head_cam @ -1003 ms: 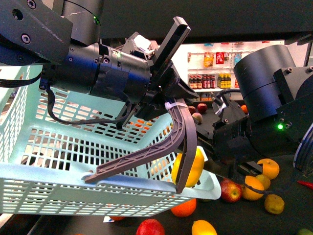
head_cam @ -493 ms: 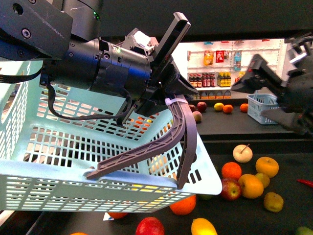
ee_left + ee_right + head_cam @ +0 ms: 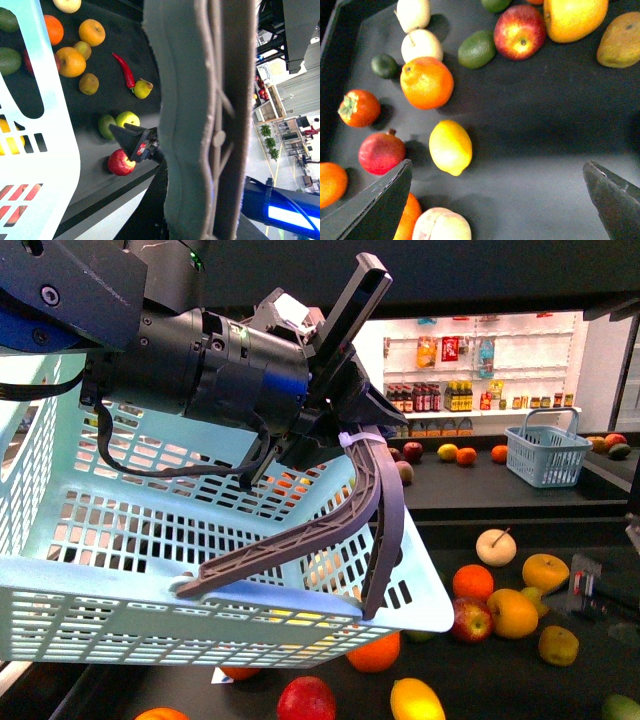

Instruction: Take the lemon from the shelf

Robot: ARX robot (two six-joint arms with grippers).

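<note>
My left gripper (image 3: 340, 440) is shut on the grey basket handle (image 3: 378, 510) and holds the light-blue basket (image 3: 120, 610) tilted above the shelf's black deck (image 3: 570, 680). The handle fills the left wrist view (image 3: 200, 100). Something yellow shows through the basket's slots (image 3: 290, 618). A bright yellow lemon (image 3: 450, 146) with a nub end lies on the deck (image 3: 545, 125). My right gripper (image 3: 495, 200) hangs open and empty above it. The lemon is between the fingers, nearer one fingertip (image 3: 377, 202). A yellow lemon-like fruit (image 3: 417, 702) lies at the deck's front.
Around the lemon lie an orange (image 3: 426, 82), a pomegranate (image 3: 381, 152), a persimmon (image 3: 359, 107), limes and an apple (image 3: 520, 31). More oranges and apples (image 3: 472, 620) lie at the right. A red chilli (image 3: 123, 70) lies further off. A small blue basket (image 3: 545, 455) stands behind.
A second ago my right arm held a lemon at the basket's front rim. It has swung right and down, its gripper still partly in the front view. The lemon is gone from the rim. The basket barely moved.
</note>
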